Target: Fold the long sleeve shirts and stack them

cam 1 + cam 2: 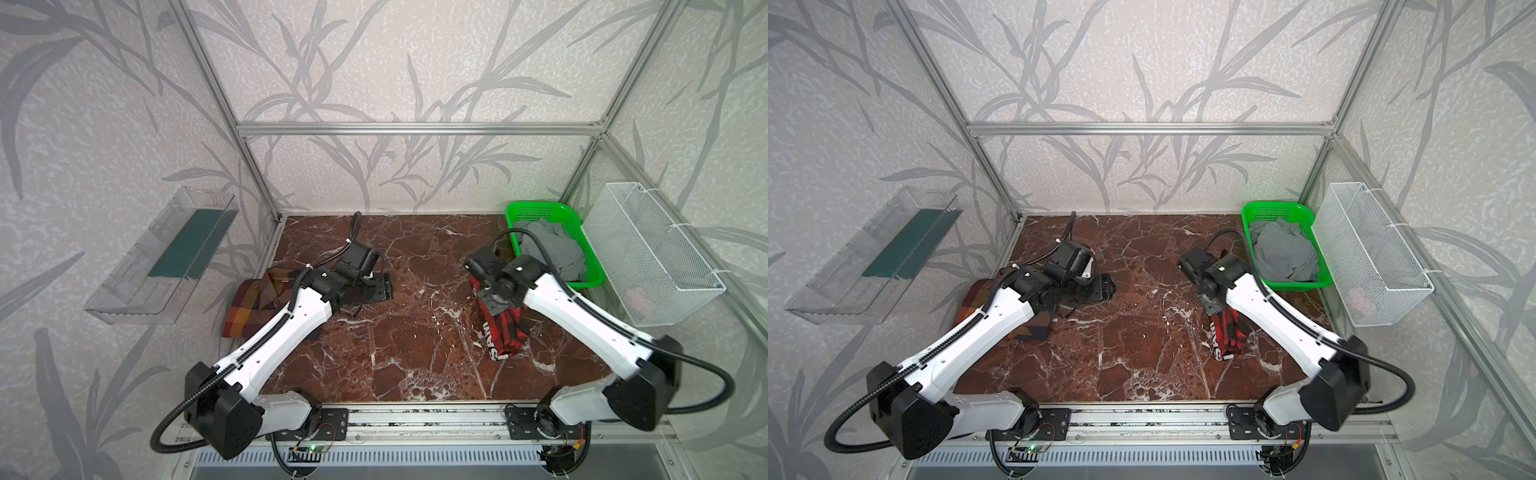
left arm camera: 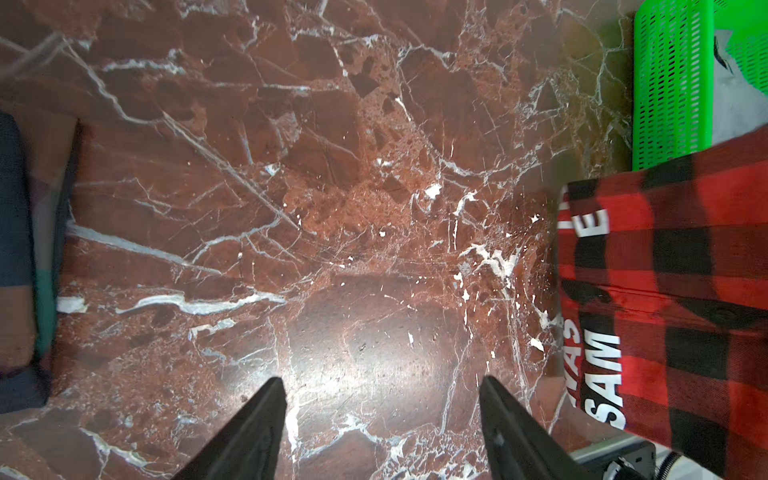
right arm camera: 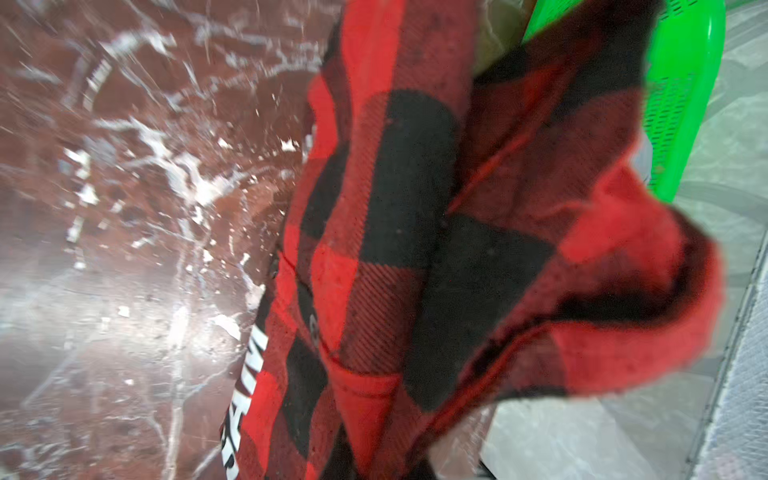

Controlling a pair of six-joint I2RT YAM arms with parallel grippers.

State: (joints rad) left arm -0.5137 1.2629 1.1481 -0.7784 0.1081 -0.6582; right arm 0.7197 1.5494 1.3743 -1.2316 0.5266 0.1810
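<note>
The brown, orange and maroon plaid shirt (image 1: 249,307) (image 1: 969,301) lies folded on the marble table's left side, partly under my left arm. My left gripper (image 1: 382,286) (image 1: 1102,289) (image 2: 382,380) hovers open just right of it, with only bare marble between its fingers; the shirt's edge (image 2: 18,249) shows in the left wrist view. The red-and-black check shirt (image 1: 505,332) (image 1: 1227,336) (image 2: 665,291) (image 3: 395,249) hangs bunched from my right gripper (image 1: 490,301) (image 1: 1210,305), which is shut on its upper end; its lower end with white lettering touches the table. Cloth hides the right fingers in the wrist view.
A green basket (image 1: 592,282) (image 1: 1323,282) holding grey cloth (image 1: 552,249) stands at the back right, close behind the hanging shirt. A white wire basket (image 1: 648,257) hangs on the right wall, a clear bin (image 1: 158,257) on the left wall. Marble table (image 1: 415,332) lies between the arms.
</note>
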